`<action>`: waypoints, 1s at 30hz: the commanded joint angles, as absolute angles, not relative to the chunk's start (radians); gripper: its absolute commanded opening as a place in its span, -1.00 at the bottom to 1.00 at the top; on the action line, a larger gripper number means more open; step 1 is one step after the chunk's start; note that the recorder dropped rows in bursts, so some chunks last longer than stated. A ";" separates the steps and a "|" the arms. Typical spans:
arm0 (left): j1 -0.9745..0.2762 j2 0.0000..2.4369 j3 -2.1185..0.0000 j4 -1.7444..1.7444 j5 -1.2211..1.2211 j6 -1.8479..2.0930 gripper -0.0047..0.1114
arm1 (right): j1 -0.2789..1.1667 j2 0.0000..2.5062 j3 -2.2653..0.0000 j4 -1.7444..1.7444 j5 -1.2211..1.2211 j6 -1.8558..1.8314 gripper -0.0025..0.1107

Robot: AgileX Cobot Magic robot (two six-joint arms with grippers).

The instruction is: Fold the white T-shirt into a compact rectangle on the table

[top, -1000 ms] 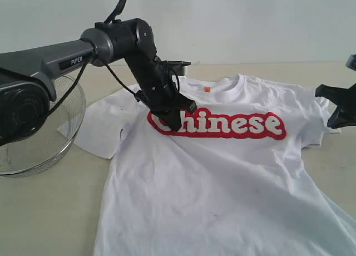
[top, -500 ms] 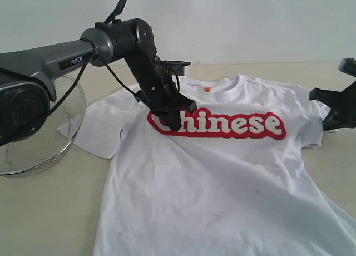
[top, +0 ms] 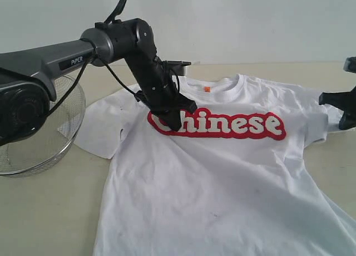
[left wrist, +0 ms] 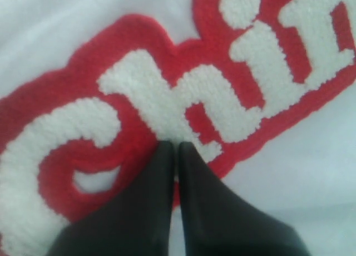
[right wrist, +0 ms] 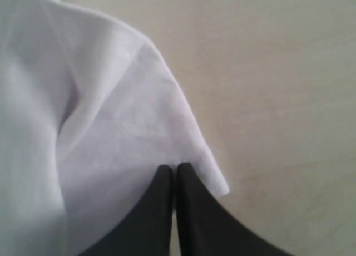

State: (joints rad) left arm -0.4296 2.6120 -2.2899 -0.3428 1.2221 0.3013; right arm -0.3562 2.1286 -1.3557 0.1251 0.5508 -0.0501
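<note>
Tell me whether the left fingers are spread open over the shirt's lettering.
No, the left fingers are pressed together, with their tips at the red-and-white lettering on the white T-shirt.

The white T-shirt [top: 211, 178] runs off the bottom edge of the exterior view, so its hem is out of sight. The left gripper [top: 173, 121] covers the first letter of the red-and-white lettering [top: 233, 125]. The right gripper [top: 346, 112] is cut by the right edge. In its wrist view the closed tips sit at the border of the sleeve [right wrist: 139, 128], perhaps nipping cloth, but that cannot be told. The wire basket [top: 55, 150] is cropped at the left and partly hidden behind the left arm [top: 55, 58]. The orange neck tag [top: 207, 89] is too small to read.
</note>
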 commanded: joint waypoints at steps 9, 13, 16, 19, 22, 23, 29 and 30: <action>-0.419 2.646 -2.275 -0.272 1.221 0.303 -0.84 | -0.394 2.186 -1.460 -0.129 0.678 0.106 -0.96; -0.419 2.646 -2.275 -0.272 1.221 0.303 -0.84 | -0.434 2.184 -1.488 -0.130 0.690 0.143 -0.96; -0.419 2.646 -2.275 -0.272 1.221 0.303 -0.84 | -0.457 2.166 -1.488 -0.042 0.686 0.133 -0.96; -0.416 2.646 -2.275 -0.272 1.221 0.303 -0.84 | -0.460 2.137 -1.488 0.073 0.664 0.067 -0.96; -0.416 2.646 -2.275 -0.272 1.221 0.303 -0.84 | -0.460 2.098 -1.488 0.174 0.647 0.010 -0.96; -0.416 2.646 -2.275 -0.272 1.221 0.303 -0.84 | -0.458 2.091 -1.488 0.205 0.650 -0.022 -0.96; -0.416 2.646 -2.275 -0.292 1.221 0.298 -0.84 | -0.456 2.087 -1.473 0.324 0.698 -0.095 -0.96; -0.416 2.646 -2.275 -0.301 1.221 0.298 -0.84 | -0.456 2.087 -1.462 0.324 0.693 -0.095 -0.96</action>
State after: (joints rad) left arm -0.4274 2.6120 -2.2899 -0.3468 1.2221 0.3013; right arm -0.4546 2.0922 -1.4804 0.3055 0.6891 -0.0757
